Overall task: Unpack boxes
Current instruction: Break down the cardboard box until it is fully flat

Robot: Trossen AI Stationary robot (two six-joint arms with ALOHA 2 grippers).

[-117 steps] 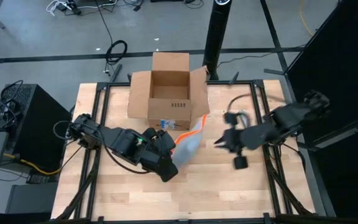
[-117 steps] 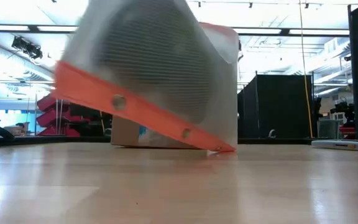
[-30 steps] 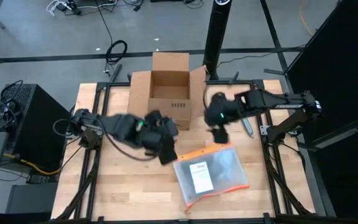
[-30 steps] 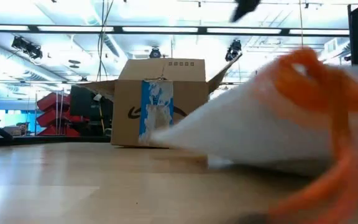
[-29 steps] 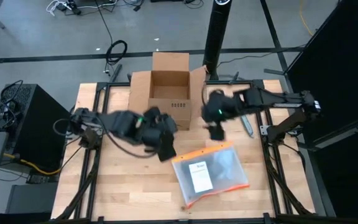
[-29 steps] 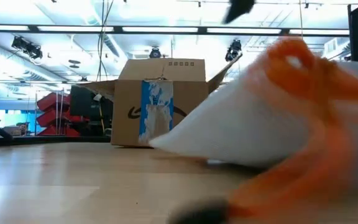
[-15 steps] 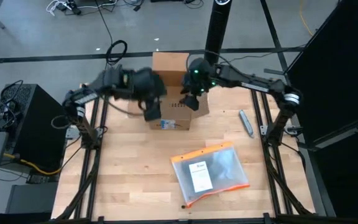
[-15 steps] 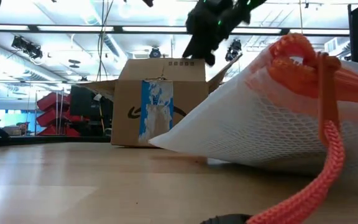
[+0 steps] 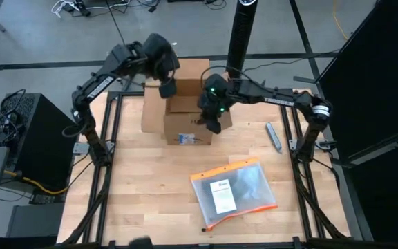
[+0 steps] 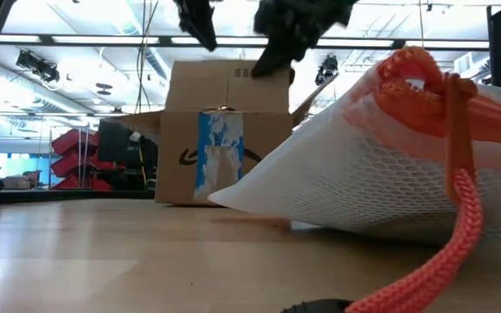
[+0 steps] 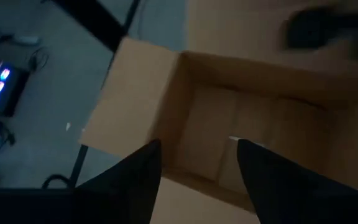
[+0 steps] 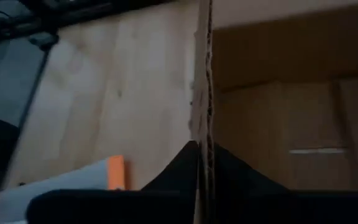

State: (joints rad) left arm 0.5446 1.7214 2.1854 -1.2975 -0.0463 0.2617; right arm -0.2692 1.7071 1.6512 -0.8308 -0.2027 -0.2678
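Brown cardboard box (image 9: pixel 185 104) is seen at the table's far edge, flaps up. Its near flap edge is pinched between the fingers of the right gripper (image 12: pixel 199 163). The left gripper (image 11: pixel 197 163) is held above the box's far-left corner, fingers parted, nothing grasped. A clear pouch (image 9: pixel 235 191) lies nearer.

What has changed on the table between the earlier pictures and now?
The pouch was carried out from the box and let go; it now lies flat on the table. Both arms then swung back to the box: the left gripper hovers open over its inside, and the right gripper has closed on its near flap. The box and the pen stayed where they were.
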